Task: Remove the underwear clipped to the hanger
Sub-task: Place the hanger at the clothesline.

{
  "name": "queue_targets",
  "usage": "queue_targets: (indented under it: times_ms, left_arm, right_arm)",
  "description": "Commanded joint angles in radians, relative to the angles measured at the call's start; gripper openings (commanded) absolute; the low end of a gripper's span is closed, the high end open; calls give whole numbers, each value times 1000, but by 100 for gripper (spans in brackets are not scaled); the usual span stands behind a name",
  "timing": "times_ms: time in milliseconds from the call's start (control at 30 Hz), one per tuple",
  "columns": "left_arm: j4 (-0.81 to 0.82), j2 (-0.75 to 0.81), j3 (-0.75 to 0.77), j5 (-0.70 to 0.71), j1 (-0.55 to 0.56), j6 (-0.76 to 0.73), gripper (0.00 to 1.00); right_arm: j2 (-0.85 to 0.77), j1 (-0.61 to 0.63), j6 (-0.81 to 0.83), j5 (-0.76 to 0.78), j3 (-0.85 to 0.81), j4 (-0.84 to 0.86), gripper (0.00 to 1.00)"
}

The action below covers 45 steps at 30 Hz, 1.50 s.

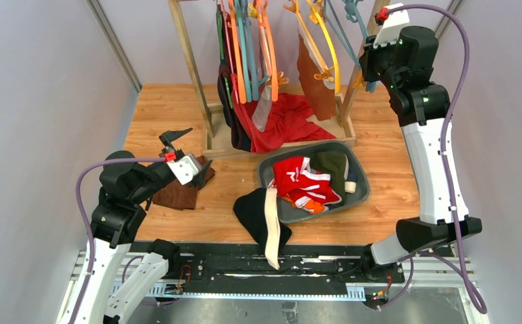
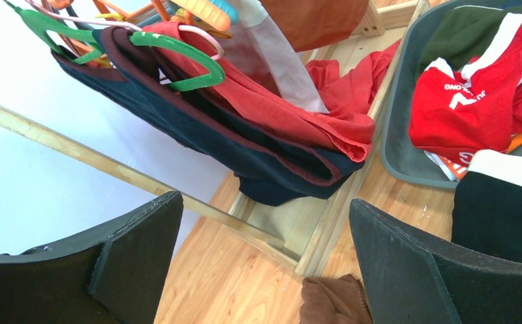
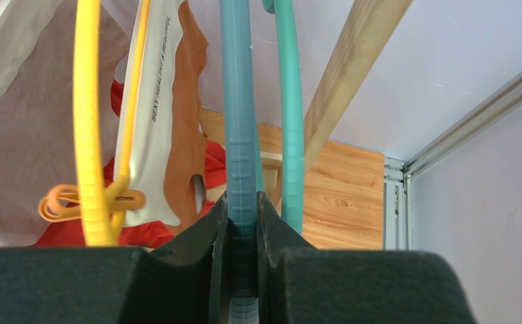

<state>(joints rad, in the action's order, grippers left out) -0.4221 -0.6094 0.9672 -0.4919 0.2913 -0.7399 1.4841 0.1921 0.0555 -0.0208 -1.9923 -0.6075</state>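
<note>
Your right tool (image 3: 243,209) is pinched shut on a ribbed blue plastic hanger (image 3: 237,101), high up by the wooden rack (image 3: 353,74). Its flat black pads squeeze the thin bar from both sides. Your left tool (image 2: 265,236) is open as wide as it goes and holds nothing. It hangs high over the wooden worktop (image 1: 170,108), above a soft brown cloth (image 1: 177,196).

Now look at the underwear. A brown pair (image 3: 184,121) with a white waistband hangs on a yellow hanger (image 3: 86,135), near the blue one. It looks thin and floppy, and the white band has small writing on it. A red pair with white trim (image 1: 299,177) lies crumpled in the grey bin (image 1: 361,169), which has round corners. A black pair (image 1: 251,212) lies flat on the worktop, touching the bin's near edge. A long pale strip (image 1: 270,233) lies across it. A big red cloth (image 1: 288,121) sags in folds under the rack.
</note>
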Motion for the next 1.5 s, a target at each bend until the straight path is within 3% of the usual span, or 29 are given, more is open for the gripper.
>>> queue_targets:
  times_ms: [0, 533, 800, 933, 1467]
  left_arm:
    - [-9, 9, 3, -11, 3, -13, 98]
    - [-12, 6, 2, -16, 3, -20, 98]
    - [-20, 20, -9, -13, 3, -28, 98]
    - [-20, 24, -16, -13, 3, -28, 98]
    - [-21, 30, -24, -15, 3, -26, 98]
  right_arm:
    - [29, 27, -9, 15, -60, 35, 1]
    - [105, 37, -11, -5, -68, 25, 0]
    - [43, 37, 2, -36, 4, 58, 26]
    - [2, 37, 16, -39, 21, 58, 33]
    - [-116, 37, 56, -89, 54, 65, 38]
